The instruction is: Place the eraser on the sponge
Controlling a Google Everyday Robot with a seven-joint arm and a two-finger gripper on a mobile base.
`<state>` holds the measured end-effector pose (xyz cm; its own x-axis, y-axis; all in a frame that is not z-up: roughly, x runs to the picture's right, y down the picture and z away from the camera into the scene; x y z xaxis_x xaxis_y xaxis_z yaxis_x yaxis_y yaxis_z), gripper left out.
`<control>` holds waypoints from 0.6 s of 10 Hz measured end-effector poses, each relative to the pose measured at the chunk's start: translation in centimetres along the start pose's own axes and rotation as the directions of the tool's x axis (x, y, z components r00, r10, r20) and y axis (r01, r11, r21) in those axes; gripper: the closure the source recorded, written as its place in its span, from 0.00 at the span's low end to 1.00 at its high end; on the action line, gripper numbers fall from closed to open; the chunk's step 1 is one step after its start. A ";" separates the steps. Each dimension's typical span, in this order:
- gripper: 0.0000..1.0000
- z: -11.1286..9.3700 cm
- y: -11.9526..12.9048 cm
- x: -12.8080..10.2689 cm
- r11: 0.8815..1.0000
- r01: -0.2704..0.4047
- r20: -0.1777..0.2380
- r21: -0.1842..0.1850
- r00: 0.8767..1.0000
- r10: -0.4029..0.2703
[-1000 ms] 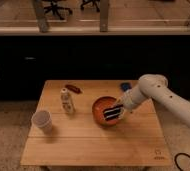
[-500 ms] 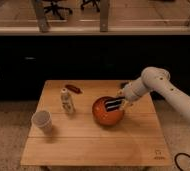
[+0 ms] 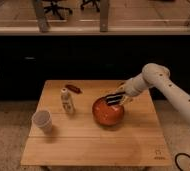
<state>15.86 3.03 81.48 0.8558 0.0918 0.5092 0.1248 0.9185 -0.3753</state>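
Compared with a second ago, your pincer point(image 3: 118, 99) has moved toward the orange bowl's far rim, and the eraser point(image 3: 113, 98) has moved with it. Back then the striped block was already held above the bowl. Now it hangs above the bowl's far right rim, a little higher than half a second ago. The cup point(image 3: 42, 121), the small bottle point(image 3: 66, 100) and the dark red oblong item point(image 3: 73, 88) lie where they did on the table point(image 3: 88, 145).

Your arm point(image 3: 155, 76) reaches in from the right, its elbow raised over the table's right edge and its forearm sloping down and left to the wrist. The pincer is clamped narrow on the eraser, holding it clear of the bowl.
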 end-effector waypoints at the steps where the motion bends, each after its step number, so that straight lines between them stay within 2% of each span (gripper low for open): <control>1: 1.00 0.2 -0.9 0.1 1.000 0.002 0.000 0.004 1.000 -0.002; 6: 1.00 -0.3 -3.2 0.5 1.000 0.000 0.008 0.026 1.000 0.000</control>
<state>16.05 -0.01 82.71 0.8517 0.0950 0.5154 0.1114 0.9281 -0.3552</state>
